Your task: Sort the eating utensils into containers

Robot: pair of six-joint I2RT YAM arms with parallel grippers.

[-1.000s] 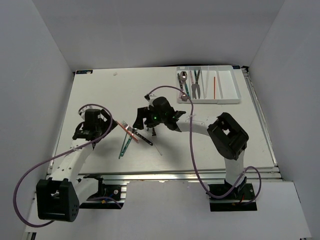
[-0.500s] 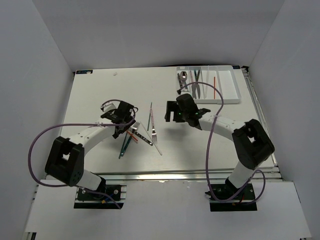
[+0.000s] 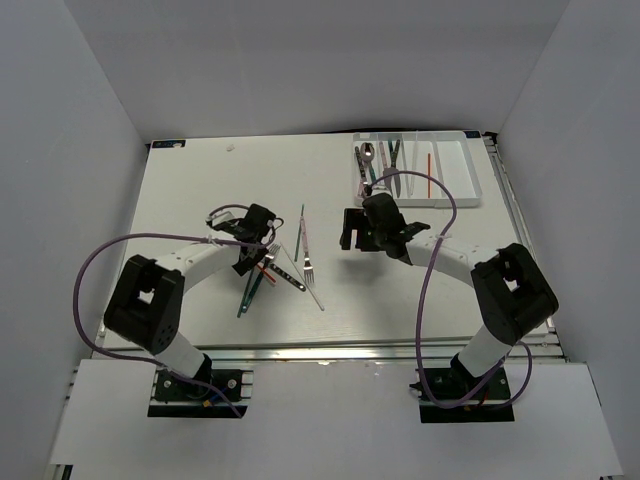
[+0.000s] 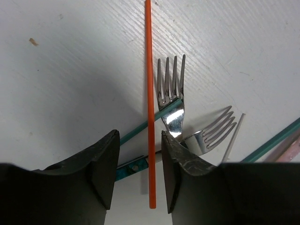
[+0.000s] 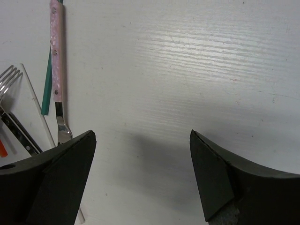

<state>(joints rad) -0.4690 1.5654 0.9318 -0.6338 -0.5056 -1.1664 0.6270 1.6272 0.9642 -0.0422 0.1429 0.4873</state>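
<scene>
**knob42:** Where's the left gripper (image 3: 257, 240) at? From the top camera it just looks buried in the pile of loose utensils (image 3: 272, 268) on the table (image 3: 195, 190), left of centre.

**rivet_sue:** Its wrist cam is way clearer. The jaws are parted and sit either side of an orange chopstick (image 4: 149, 93) that runs straight up the view. A sliver of table shows between the stick and the left finger (image 4: 104, 171), and the other finger's edge is just beside the stick. So it's straddling it, not squeezing. The chopstick lies across a thin teal stick (image 4: 136, 132) and a teal patterned handle (image 4: 133, 167). Just right of it is a fork (image 4: 172, 101) with its tines pointing away from the camera. Then there's a second fork (image 4: 216, 130) angled off sideways, and a pale chopstick (image 4: 233, 140).

**knob42:** And the right gripper (image 5: 140, 176)?

**rivet_sue:** Spread wide over bare table, nothing between the fingers. It hangs a bit right of the pile, near the middle of the table. At the left edge of its cam there's a pink-handled utensil (image 5: 56, 61) with a second teal stick (image 5: 46, 91) lying alongside.

**knob42:** Tray?

**rivet_sue:** The white tray (image 3: 455, 170) sits at the far right corner of the table, apart from both grippers. Its left slots hold a spoon (image 3: 369, 152) plus a few other metal-headed pieces, too small to tell apart from above. A slot further right has one orange-red chopstick (image 3: 429, 172) lying lengthwise.
</scene>
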